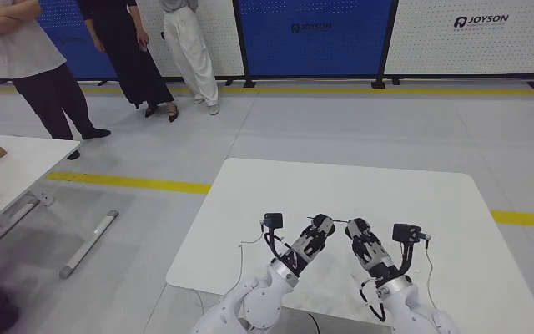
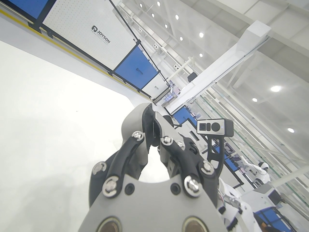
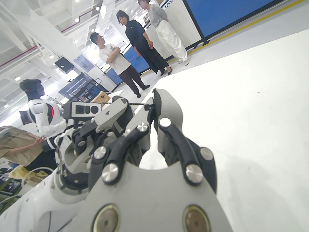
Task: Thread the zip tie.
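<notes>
Right gripper (image 3: pixel 152 107) fingers closed narrow, pinched on one end of the zip tie (image 3: pixel 137 104). The tie's small black head sits right at the pads. From there the thin black strip runs straight out sideways, off the table, toward the left gripper (image 3: pixel 122 106), which faces it tip to tip.

Left gripper fingers are also pressed together, no gap visible in its own wrist view (image 2: pixel 153 113). The strip meets its fingertips and its far end sticks out past them, but can't tell if it's actually clamped there or only touching. No loop visible in the tie, it looks like a straight strip.

Top view: left gripper (image 1: pixel 322 225) and right gripper (image 1: pixel 356 227) are near each other over the near part of the white table (image 1: pixel 400 188), roughly level and pointing inward. The zip tie (image 1: pixel 339 220) shows as a faint dark line bridging the short gap between the tips. Both grippers are raised above the tabletop, not touching it
</notes>
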`<state>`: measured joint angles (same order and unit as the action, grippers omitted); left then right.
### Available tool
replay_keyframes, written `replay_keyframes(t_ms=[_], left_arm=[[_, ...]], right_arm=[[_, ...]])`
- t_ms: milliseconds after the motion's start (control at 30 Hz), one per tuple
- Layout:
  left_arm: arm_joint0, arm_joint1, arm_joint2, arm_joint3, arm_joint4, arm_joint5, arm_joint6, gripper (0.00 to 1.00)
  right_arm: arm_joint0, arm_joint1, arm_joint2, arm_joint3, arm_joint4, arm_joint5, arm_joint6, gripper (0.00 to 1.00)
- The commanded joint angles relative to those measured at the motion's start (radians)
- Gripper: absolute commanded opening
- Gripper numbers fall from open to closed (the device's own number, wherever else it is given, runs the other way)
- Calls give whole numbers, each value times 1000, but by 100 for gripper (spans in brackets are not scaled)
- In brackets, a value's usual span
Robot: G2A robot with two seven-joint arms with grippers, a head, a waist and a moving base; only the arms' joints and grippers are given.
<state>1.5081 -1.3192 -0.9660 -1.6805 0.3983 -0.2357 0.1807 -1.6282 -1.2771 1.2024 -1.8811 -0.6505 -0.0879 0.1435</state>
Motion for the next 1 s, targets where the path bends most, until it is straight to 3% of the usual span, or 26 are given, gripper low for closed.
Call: replay_keyframes(t_ms=[0,33,100,233,267,367,500,667,967], left_arm=[[-2,-1,3,1,0,2,1,0],[-4,-2,5,2,-1,4,1,0],[-7,-3,9,5,-4,8,3,0],[-13,-6,16,10,-6,12,5,0],[-13,-7,16,10,-12,13,11,0],[-13,-10,13,5,-36,16,34,0],[-6,-12,4,-2,-83,8,60,0],[-1,-16,-3,-6,-157,2,59,0],[-1,-16,-3,-6,-157,2,59,0]], right_arm=[[0,0,1,-3,3,-1,2,19],[0,0,2,-5,5,-2,4,30],[-1,1,3,-7,6,-4,7,43],[-3,2,4,-12,3,-9,10,50],[-4,2,5,-14,3,-11,9,69],[-10,3,11,-19,2,-17,3,98],[-27,6,22,-22,-13,-28,-9,100],[-36,7,33,-16,-32,-2,-27,100],[-35,6,37,-16,-38,12,-38,100]])
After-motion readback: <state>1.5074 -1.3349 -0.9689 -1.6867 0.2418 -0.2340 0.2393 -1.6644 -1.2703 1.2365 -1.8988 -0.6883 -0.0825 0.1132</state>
